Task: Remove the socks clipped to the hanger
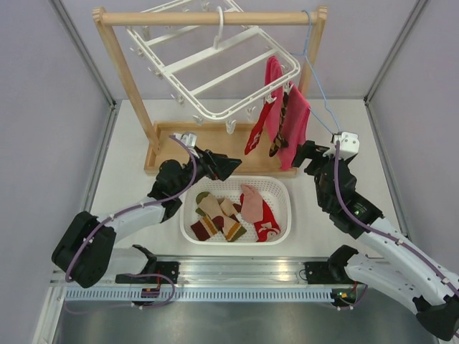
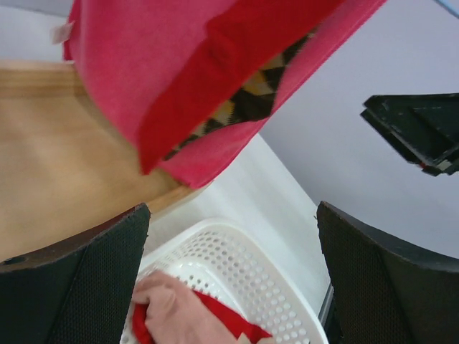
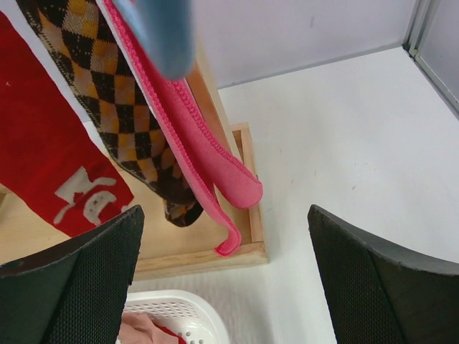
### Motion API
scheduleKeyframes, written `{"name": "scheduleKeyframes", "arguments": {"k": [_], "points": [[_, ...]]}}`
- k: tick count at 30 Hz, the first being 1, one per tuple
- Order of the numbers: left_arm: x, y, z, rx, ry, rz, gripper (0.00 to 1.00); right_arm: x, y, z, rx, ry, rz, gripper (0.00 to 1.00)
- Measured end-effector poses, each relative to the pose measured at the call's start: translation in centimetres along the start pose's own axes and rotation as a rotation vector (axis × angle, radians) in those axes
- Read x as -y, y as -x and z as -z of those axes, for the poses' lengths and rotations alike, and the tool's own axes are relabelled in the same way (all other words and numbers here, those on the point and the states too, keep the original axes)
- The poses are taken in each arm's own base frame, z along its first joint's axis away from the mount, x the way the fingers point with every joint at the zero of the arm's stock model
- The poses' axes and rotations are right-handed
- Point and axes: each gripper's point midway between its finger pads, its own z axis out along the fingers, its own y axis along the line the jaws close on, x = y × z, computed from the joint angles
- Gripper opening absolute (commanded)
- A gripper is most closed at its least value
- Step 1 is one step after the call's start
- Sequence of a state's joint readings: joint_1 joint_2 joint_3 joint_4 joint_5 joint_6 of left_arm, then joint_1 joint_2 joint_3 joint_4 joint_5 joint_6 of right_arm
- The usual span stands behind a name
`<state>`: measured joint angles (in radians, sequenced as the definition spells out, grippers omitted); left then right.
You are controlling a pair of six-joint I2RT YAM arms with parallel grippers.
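Observation:
The white hanger point(image 1: 215, 72) hangs tilted from the wooden rack's top bar. A red sock point(image 1: 258, 132) with white marks and a brown diamond sock point(image 1: 280, 137) are clipped at its right corner, beside a larger pink cloth point(image 1: 297, 125). My left gripper point(image 1: 228, 166) is open and empty, left of and below the hanging socks; in the left wrist view point(image 2: 231, 215) the red sock point(image 2: 237, 64) and diamond sock point(image 2: 251, 100) hang above it. My right gripper point(image 1: 305, 154) is open and empty just right of the cloth; its wrist view point(image 3: 224, 215) shows the red sock point(image 3: 50, 165) and diamond sock point(image 3: 107, 93).
A white perforated basket point(image 1: 237, 179) in front of the rack holds several socks. The wooden rack point(image 1: 125, 72) stands on a wooden base point(image 1: 165, 154). A light-blue wire hanger point(image 1: 319, 89) carries the pink cloth point(image 3: 193, 136). Grey walls enclose the table.

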<state>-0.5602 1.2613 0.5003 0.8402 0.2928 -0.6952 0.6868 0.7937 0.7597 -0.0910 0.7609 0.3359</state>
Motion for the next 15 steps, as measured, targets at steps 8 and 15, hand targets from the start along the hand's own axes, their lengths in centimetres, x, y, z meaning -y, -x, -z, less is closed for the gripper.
{"name": "scheduleKeyframes", "arguments": {"k": [8, 15], "points": [[5.8, 1.8, -4.2, 0.091, -0.094, -0.132, 1.00, 0.2, 0.1, -0.1, -0.001, 0.006, -0.007, 0.98], [3.7, 1.1, -6.2, 0.116, 0.007, -0.235, 1.00, 0.5, 0.7, 0.0, 0.013, 0.009, -0.021, 0.98]]}}
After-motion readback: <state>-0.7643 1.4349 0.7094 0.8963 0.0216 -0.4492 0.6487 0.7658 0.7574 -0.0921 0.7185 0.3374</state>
